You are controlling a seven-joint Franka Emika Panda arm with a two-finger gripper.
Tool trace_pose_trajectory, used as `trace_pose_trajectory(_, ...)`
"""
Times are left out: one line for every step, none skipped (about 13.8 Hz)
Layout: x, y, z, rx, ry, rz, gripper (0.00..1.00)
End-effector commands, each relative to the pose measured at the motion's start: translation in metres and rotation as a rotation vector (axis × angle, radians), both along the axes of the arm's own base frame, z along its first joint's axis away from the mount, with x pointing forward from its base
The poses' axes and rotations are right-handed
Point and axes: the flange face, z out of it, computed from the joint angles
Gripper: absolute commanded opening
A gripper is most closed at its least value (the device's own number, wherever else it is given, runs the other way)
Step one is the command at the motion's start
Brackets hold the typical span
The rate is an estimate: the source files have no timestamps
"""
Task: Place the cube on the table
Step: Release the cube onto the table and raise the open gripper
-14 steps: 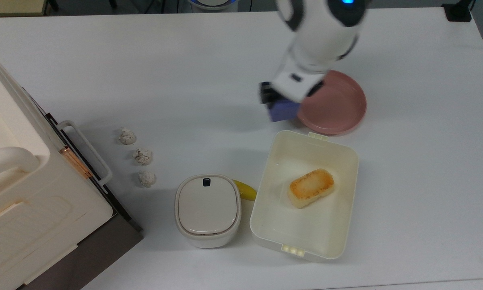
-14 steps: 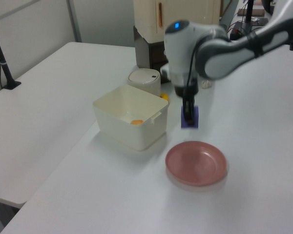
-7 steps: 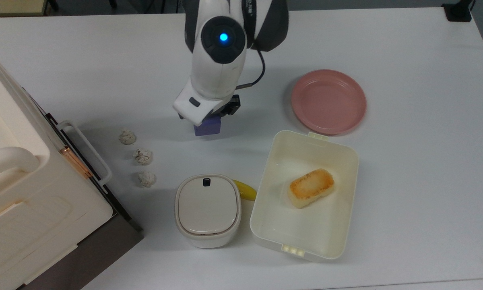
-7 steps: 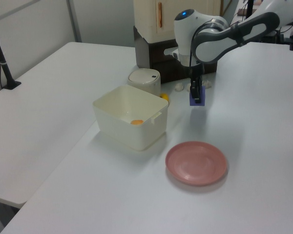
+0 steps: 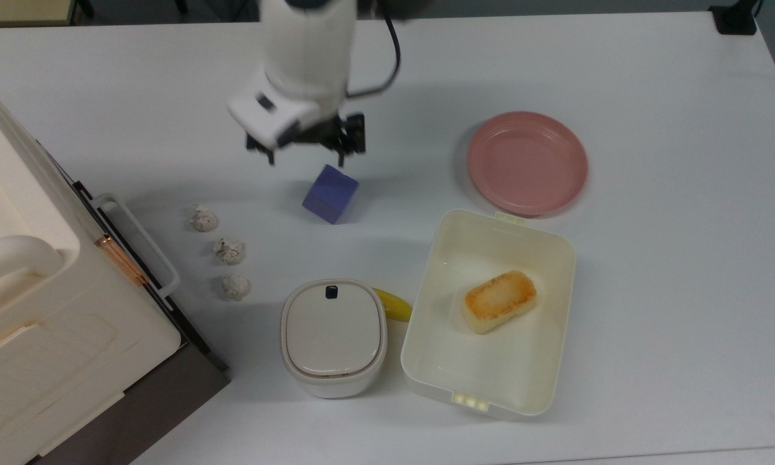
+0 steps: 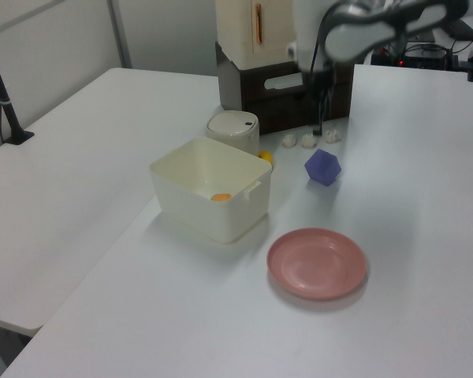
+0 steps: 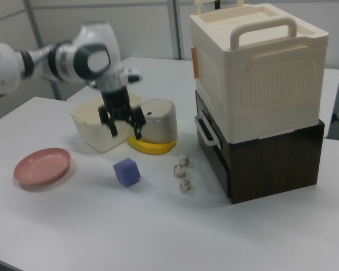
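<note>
The blue-purple cube [image 5: 330, 194] rests on the white table [image 5: 652, 290], turned at an angle, between the three pale lumps and the pink plate. It also shows in the left view [image 6: 323, 167] and the right view [image 7: 126, 171]. My gripper [image 5: 307, 147] hangs open above and just behind the cube, with its fingers spread wide and nothing between them. In the right view the gripper [image 7: 126, 131] sits clearly above the cube with a gap between them. In the left view the gripper [image 6: 319, 118] hangs over the cube.
A pink plate [image 5: 527, 163] lies to the top view's right of the cube. A cream tray [image 5: 426, 290] holds a toasted bread block [image 5: 498, 301]. Beside it stand a lidded white container [image 5: 333, 336] and a yellow piece [image 5: 392, 303]. Three crumpled lumps [image 5: 229, 250] and a big cream box [image 5: 39, 323] sit at the top view's left.
The gripper carried the cube from beside the plate toward the top view's left, opened and let it go. It has since risen, and the cube rests on the table.
</note>
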Motion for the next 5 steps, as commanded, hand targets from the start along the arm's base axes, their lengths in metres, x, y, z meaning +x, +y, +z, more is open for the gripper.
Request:
trace_pose_trajectory(-0.039,-0.040,0.075,0.067,-0.027,-0.120,1.00)
trace_pose_trajectory(-0.045,-0.049,0.088,0.072,-0.013,-0.136,1.00)
trace_pose_trajectory(-0.048,-0.052,0.092,0.074,-0.004,-0.135,1.00)
trace_pose_trajectory(-0.050,-0.054,0.094,0.074,0.004,-0.135,1.00)
trace_pose_trajectory(-0.051,-0.057,0.095,0.067,0.003,-0.138,1.00)
